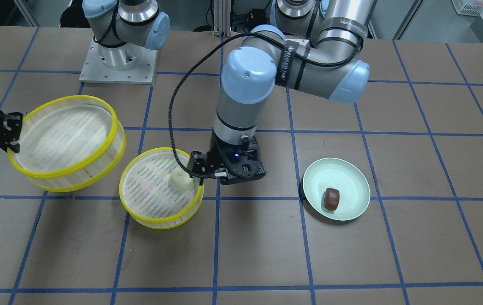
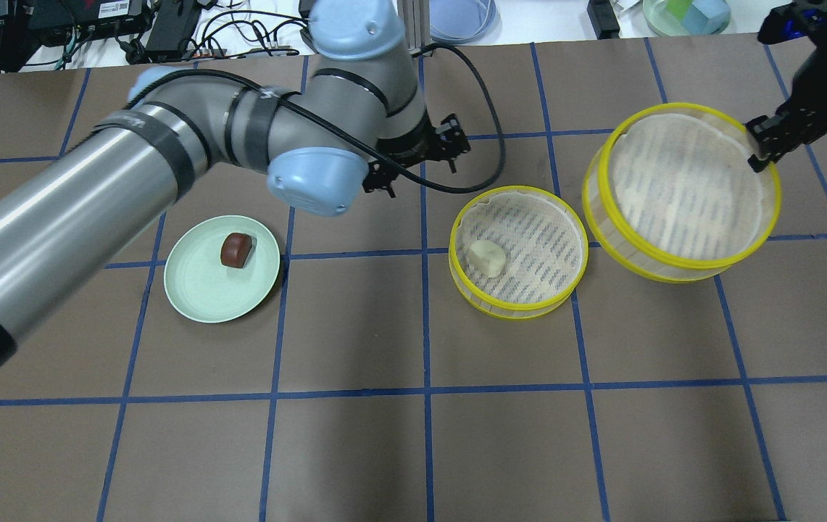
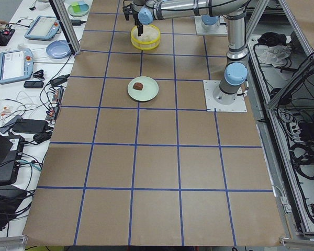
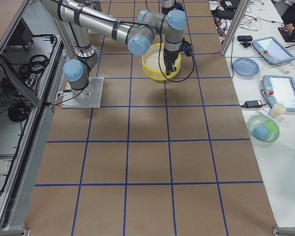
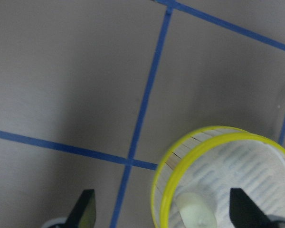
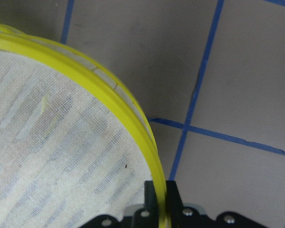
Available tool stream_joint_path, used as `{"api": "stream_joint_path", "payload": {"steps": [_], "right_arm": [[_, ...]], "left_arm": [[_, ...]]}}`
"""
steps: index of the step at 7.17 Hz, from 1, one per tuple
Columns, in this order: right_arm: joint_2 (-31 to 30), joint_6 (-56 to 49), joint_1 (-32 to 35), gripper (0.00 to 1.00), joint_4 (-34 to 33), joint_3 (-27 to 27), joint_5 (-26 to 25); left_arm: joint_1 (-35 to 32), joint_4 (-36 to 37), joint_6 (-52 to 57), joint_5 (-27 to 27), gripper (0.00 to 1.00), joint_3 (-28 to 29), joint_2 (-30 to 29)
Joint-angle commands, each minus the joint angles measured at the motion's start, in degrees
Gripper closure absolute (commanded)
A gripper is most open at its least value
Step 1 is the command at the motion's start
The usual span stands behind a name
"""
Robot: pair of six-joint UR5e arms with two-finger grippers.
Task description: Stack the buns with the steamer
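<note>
One steamer tier (image 2: 518,250) stands on the table with the cream-white bun (image 2: 485,257) lying in it near its rim. My left gripper (image 1: 197,169) is open and empty, hovering by that tier's edge; the left wrist view shows the bun (image 5: 194,213) between and below the spread fingertips (image 5: 85,209). My right gripper (image 2: 761,148) is shut on the yellow rim of the second steamer tier (image 2: 681,192), holding it lifted and tilted beside the first; the pinched rim shows in the right wrist view (image 6: 159,190). The dark reddish-brown bun (image 2: 235,249) lies on the plate.
The pale green plate (image 2: 203,290) sits on the brown, blue-taped table, on my left side. The left arm's black cable (image 2: 478,174) hangs near the resting tier. Bowls and tablets lie on the bench beyond the table's far edge.
</note>
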Motion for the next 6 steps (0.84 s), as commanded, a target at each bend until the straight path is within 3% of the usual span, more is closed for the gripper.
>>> {"api": "stream_joint_path", "payload": {"steps": [1,2,4,6], "right_arm": [[5.3,12.8,8.7,1.00,-5.1,0.5,1.2],[8.5,15.6,12.5,1.00,-9.0,0.6,0.1],[10.5,17.3,16.6,1.00,-8.9,1.3,-5.5],[11.3,17.3,18.1,1.00,-8.5,2.4,-6.9]], "left_arm": [[9.6,-2.7,15.0,7.1,0.00,-4.1,2.1],[13.0,-2.4,21.3,9.4,0.00,-6.8,2.8],[19.3,-2.2,28.6,9.1,0.00,-8.8,2.0],[21.5,-1.9,30.7,9.2,0.00,-9.6,0.7]]}}
